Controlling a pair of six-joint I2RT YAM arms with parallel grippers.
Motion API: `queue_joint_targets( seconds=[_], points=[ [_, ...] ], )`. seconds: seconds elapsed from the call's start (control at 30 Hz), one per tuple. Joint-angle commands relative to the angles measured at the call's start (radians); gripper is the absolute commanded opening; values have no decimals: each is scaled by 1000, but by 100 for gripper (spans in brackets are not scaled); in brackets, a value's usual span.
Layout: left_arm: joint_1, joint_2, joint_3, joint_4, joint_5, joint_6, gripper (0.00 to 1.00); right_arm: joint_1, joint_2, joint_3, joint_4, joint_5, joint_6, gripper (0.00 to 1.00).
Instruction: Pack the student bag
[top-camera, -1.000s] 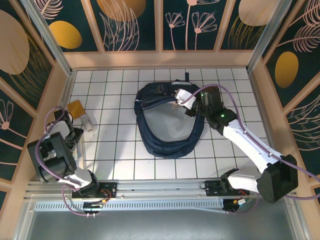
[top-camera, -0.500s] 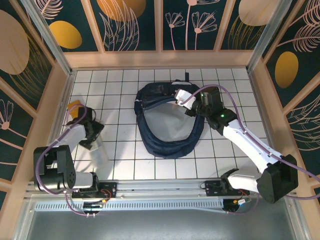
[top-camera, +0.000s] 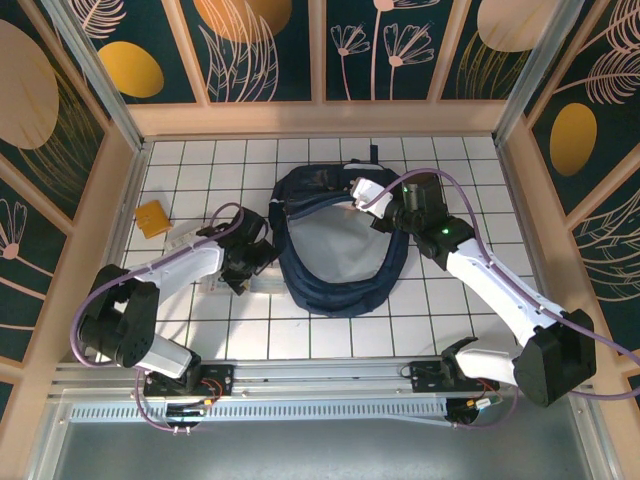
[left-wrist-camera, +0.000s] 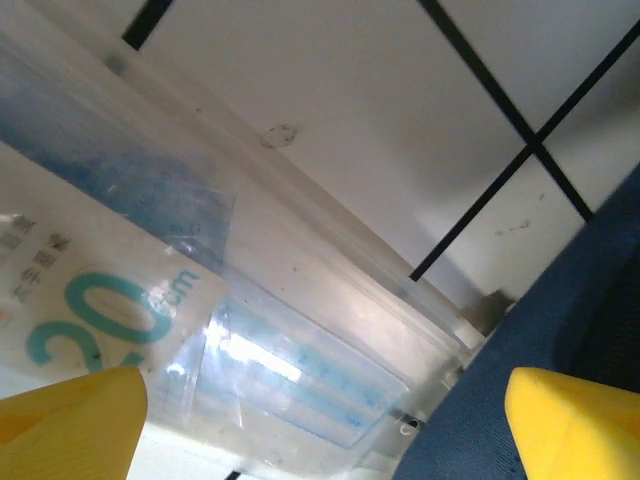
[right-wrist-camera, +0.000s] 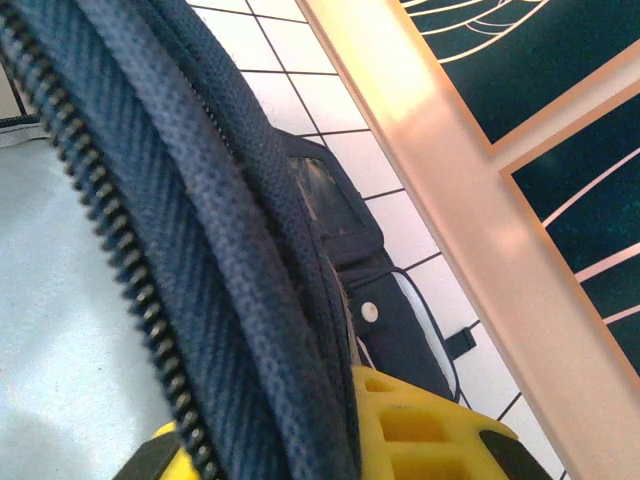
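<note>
The student bag (top-camera: 335, 292) lies open in the middle of the tiled table, its pale lining facing up. My right gripper (top-camera: 362, 190) is shut on the bag's upper right rim; in the right wrist view the navy fabric and zipper (right-wrist-camera: 230, 250) run between the yellow fingers (right-wrist-camera: 420, 430). My left gripper (top-camera: 243, 262) sits at the bag's left edge, open over a clear plastic ruler packet (top-camera: 268, 287). The left wrist view has the packet (left-wrist-camera: 250, 300), marked "20 cm", spanning the gap between the yellow fingertips (left-wrist-camera: 70, 420), with blue bag fabric (left-wrist-camera: 560, 320) at the right.
A small orange-yellow packet (top-camera: 152, 217) lies at the left of the table near the wooden side wall (top-camera: 120, 190). Wooden walls enclose the table on three sides. Both arm bases stand along the near rail (top-camera: 320, 375).
My left arm has swung from the table's left side rightward to the bag's left edge, taking the clear ruler packet with it. The right arm and bag have stayed still.
</note>
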Motion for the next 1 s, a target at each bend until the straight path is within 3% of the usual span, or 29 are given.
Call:
queue_joint_targets(
  seconds=[0.0, 0.27, 0.4, 0.6, 0.77, 0.97],
  points=[
    [3, -14, 50, -242, -132, -91, 89, -15, -45, 19, 53, -2, 17, 0],
    [15, 107, 100, -446, -128, -179, 84, -15, -52, 21, 50, -34, 10, 0],
    [63, 92, 81, -379, -124, -236, 83, -8, -57, 25, 41, -38, 12, 0],
    [194, 49, 4, -163, -133, -216, 81, -4, -90, -3, 53, -33, 8, 0],
    [247, 30, -52, -42, -107, -237, 81, -3, -105, -12, 54, -30, 3, 0],
    [264, 32, -83, -20, -92, -287, 95, -1, -104, -13, 54, -36, 2, 0]
  ],
)
